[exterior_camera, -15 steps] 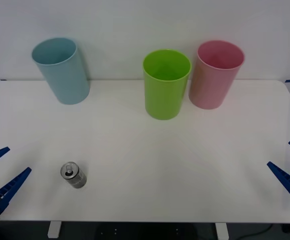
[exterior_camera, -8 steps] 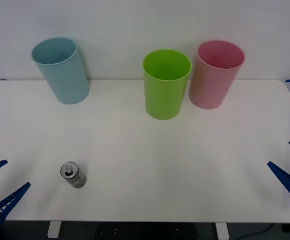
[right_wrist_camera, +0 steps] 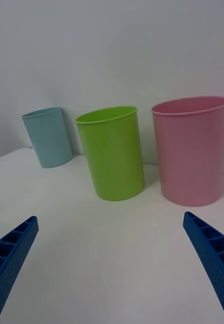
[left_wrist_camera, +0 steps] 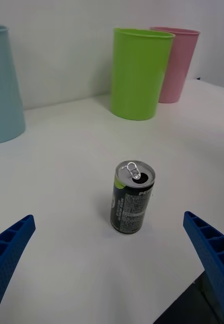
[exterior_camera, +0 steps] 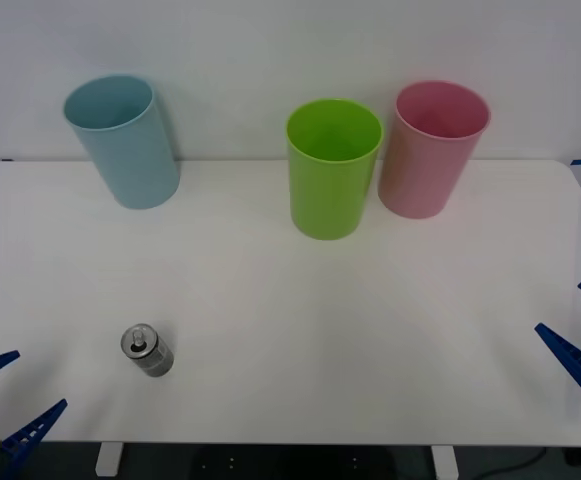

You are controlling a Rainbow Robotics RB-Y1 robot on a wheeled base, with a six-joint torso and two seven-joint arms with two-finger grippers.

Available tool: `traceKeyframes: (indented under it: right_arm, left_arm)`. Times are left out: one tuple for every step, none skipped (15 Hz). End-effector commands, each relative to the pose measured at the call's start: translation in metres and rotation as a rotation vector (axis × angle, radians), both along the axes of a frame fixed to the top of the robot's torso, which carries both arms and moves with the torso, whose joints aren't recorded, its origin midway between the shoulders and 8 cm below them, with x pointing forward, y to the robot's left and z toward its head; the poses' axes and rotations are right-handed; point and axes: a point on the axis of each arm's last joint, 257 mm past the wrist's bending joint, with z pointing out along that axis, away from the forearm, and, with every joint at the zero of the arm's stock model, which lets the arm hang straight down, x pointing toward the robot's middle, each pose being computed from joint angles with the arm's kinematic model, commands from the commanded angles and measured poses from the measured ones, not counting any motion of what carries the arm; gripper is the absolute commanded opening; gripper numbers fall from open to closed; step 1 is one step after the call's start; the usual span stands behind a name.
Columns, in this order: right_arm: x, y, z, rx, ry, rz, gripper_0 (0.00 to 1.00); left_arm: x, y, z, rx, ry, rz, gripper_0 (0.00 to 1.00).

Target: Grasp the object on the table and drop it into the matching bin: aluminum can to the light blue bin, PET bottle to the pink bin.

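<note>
The aluminum can (exterior_camera: 147,350) stands upright on the white table (exterior_camera: 310,300) near the front left, pull-tab up and dark print on its side (left_wrist_camera: 133,197). My left gripper (exterior_camera: 40,378) is open at the table's front left corner, left of the can and apart from it. In the left wrist view the can stands a short way ahead, between the lines of the two blue fingers (left_wrist_camera: 10,243). My right gripper (exterior_camera: 559,306) is open at the right edge, holding nothing. The light blue bin (exterior_camera: 125,145) stands at the back left, the pink bin (exterior_camera: 430,150) at the back right.
A lime green bin (exterior_camera: 332,170) stands just left of the pink bin (right_wrist_camera: 192,152), nearly touching it. In the right wrist view the green bin (right_wrist_camera: 114,154) and light blue bin (right_wrist_camera: 48,136) stand beyond bare tabletop. A white wall runs behind the bins.
My left gripper has drawn back toward the table's front edge, lower in the front view. The can, the bins and the right gripper have not moved.
</note>
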Motion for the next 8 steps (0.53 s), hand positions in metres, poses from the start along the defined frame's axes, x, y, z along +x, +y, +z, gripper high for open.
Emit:
traceKeyframes:
  right_arm:
    - [0.000, 0.000, 0.000, 0.000, 0.000, 0.000, 1.00]
    - [0.000, 0.000, 0.000, 0.000, 0.000, 0.000, 1.00]
    - [0.000, 0.000, 0.000, 0.000, 0.000, 0.000, 1.00]
    - [0.000, 0.000, 0.000, 0.000, 0.000, 0.000, 1.00]
    - [0.000, 0.000, 0.000, 0.000, 0.000, 0.000, 1.00]
    - [0.000, 0.000, 0.000, 0.000, 0.000, 0.000, 1.00]
    - [0.000, 0.000, 0.000, 0.000, 0.000, 0.000, 1.00]
    - [0.000, 0.000, 0.000, 0.000, 0.000, 0.000, 1.00]
  left_arm:
    - [-0.002, -0.001, -0.014, -0.046, -0.015, 0.017, 1.00]
    - [-0.002, -0.003, -0.019, -0.047, -0.024, 0.016, 1.00]
    - [0.000, -0.004, -0.024, -0.050, -0.031, 0.019, 1.00]
    - [0.000, -0.005, -0.029, -0.042, -0.038, 0.018, 1.00]
    - [0.001, -0.006, -0.031, -0.033, -0.050, 0.017, 1.00]
    - [0.003, -0.007, -0.036, -0.026, -0.064, 0.019, 1.00]
    - [0.005, -0.008, -0.042, -0.013, -0.069, 0.016, 1.00]
    - [0.009, -0.010, -0.045, -0.013, -0.079, 0.016, 1.00]
